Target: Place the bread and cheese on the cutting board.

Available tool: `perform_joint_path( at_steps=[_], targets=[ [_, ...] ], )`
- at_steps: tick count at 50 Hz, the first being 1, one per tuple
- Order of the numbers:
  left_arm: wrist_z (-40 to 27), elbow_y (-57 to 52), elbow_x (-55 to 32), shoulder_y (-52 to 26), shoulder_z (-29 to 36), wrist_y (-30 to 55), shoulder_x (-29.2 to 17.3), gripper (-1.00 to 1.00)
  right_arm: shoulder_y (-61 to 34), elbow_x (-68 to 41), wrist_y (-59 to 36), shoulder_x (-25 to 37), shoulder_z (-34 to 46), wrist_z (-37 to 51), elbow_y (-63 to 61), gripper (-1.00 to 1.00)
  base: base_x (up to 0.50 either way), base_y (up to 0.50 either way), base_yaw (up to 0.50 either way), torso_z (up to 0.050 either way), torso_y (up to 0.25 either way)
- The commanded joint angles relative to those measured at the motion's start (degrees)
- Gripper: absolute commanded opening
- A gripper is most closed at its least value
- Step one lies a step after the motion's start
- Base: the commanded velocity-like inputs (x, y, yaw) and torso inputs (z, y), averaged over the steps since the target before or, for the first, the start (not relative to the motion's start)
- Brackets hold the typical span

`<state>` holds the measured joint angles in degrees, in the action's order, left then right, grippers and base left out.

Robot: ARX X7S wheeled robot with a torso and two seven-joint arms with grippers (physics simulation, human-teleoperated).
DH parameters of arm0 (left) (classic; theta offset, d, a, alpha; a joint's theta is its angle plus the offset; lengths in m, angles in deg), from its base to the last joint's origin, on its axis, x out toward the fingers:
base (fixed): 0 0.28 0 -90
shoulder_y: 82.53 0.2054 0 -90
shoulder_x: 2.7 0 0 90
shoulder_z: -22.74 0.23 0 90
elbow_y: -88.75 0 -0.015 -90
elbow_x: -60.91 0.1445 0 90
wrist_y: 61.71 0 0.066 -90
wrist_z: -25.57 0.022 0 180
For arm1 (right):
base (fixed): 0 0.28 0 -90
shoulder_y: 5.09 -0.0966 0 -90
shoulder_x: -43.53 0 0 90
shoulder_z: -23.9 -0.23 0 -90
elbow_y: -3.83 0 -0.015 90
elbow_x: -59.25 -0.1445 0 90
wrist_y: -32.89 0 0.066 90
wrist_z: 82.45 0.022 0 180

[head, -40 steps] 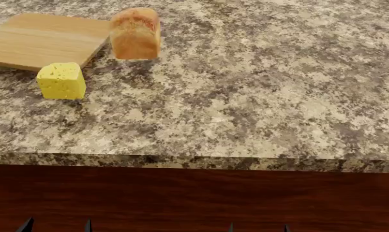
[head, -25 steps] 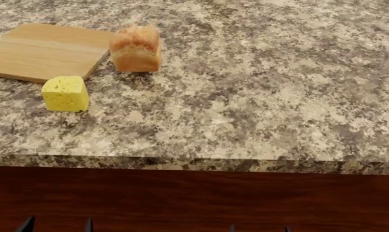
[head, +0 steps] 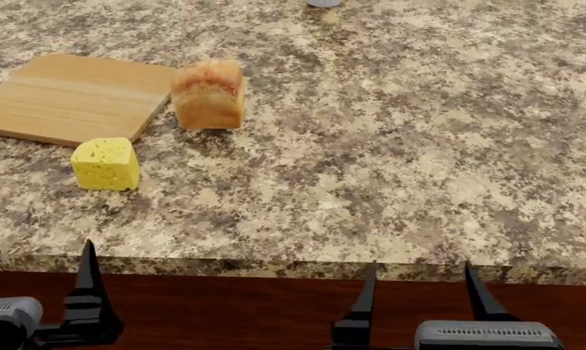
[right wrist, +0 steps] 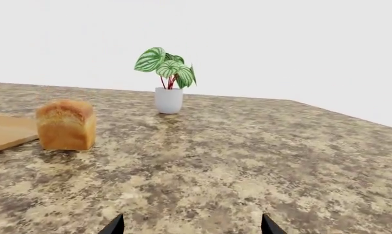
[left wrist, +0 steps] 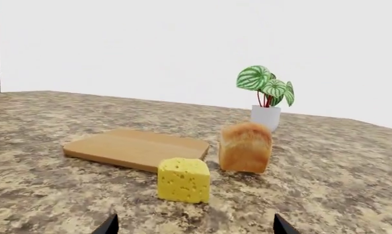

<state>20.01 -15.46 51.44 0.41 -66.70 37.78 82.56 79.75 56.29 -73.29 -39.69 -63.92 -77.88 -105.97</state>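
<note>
One bread [head: 208, 94] stands upright on the bench [head: 391, 146], just beside the right edge of the one cutting board [head: 74, 97], apart from it by a thin gap or barely touching; which, I cannot tell. Its domed, reddish-speckled crust faces up. One cheese [head: 106, 163], a pale yellow block with small holes, sits on the bench just in front of the board's near right corner, nearer the robot than the loaf and separate from it. Neither food item is on the board, which lies flat with nothing on it.

From the left wrist view the cheese [left wrist: 184, 179] is closest, with the cutting board [left wrist: 136, 148] behind it and the bread [left wrist: 245, 147] beside both. One potted plant [left wrist: 266, 97] with striped green leaves in a white pot stands farther back on the bench.

The left claw [head: 36, 266] and the right claw [head: 421, 288] hover at the near edge of the bench, each with its dark fingers spread wide apart and nothing between them, well short of the food.

The bench is speckled brown-and-grey granite with a dark wood front. Beyond it the room is plain white.
</note>
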Motion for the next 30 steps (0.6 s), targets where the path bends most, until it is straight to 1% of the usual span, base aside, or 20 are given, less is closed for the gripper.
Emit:
perform_joint_path(
  at_steps=[1, 4, 8, 9, 10, 12, 17, 20, 21, 30],
  targets=[
    [-1.90, -4.02, -1.44, -3.91, -0.20, 3.27, -1.49, 1.00, -2.74, -1.98, -4.27, 1.33, -0.85, 0.24, -4.71, 1.00, 0.00, 0.00, 0.00, 0.050, 0.000],
    [-1.73, -3.97, -0.81, -3.81, 0.52, 2.19, -2.02, 1.00, -2.39, -2.87, -4.10, 1.49, -1.47, 0.21, -4.88, 1.00, 0.00, 0.00, 0.00, 0.050, 0.000],
    [-1.82, -4.47, -2.24, -3.95, 0.05, 2.92, -2.23, 1.00, -2.48, -3.43, -4.68, 1.66, -1.57, 0.37, -5.69, 1.00, 0.00, 0.00, 0.00, 0.050, 0.000],
    [-1.98, -4.91, -3.04, -3.95, -0.28, 3.53, -2.12, 1.00, -2.46, -3.39, -4.91, 1.72, -1.50, 0.49, -5.99, 1.00, 0.00, 0.00, 0.00, 0.050, 0.000],
    [-2.49, -5.22, -3.76, -4.64, -0.18, 7.39, -2.43, 1.00, -2.34, -3.48, -4.91, 1.77, -1.52, 0.54, -6.14, 1.00, 0.00, 0.00, 0.00, 0.050, 0.000],
    [-1.74, -5.57, -4.19, -4.04, -0.08, 5.53, -2.55, 1.00, -2.27, -3.64, -4.93, 1.75, -1.50, 0.70, -6.20, 1.00, 0.00, 0.00, 0.00, 0.000, 0.000],
    [-2.33, -5.88, -2.02, -3.99, 1.62, 4.98, -3.29, 1.00, -2.73, -3.91, -5.16, 1.95, -0.95, 0.66, -5.79, 1.00, 0.00, 0.00, 0.00, 0.000, 0.000],
    [-1.89, -5.74, -3.83, -3.66, 0.90, 3.61, -2.87, 1.00, -2.86, -3.96, -4.98, 2.09, -0.73, 0.71, -5.42, 1.00, 0.00, 0.00, 0.00, 0.000, 0.000],
    [-2.36, -5.66, -2.51, -3.67, 1.43, 3.27, -3.13, 1.00, -3.19, -2.77, -6.05, 2.60, 0.17, 0.98, -5.21, 1.00, 0.00, 0.00, 0.00, 0.000, 0.000],
    [-3.23, -5.36, -3.18, -4.14, 0.76, 3.01, -3.60, 1.00, -3.88, -1.75, -7.29, 3.03, 1.72, 1.70, -5.41, 1.00, 0.00, 0.48, 0.00, 0.000, 0.000]
  ],
)
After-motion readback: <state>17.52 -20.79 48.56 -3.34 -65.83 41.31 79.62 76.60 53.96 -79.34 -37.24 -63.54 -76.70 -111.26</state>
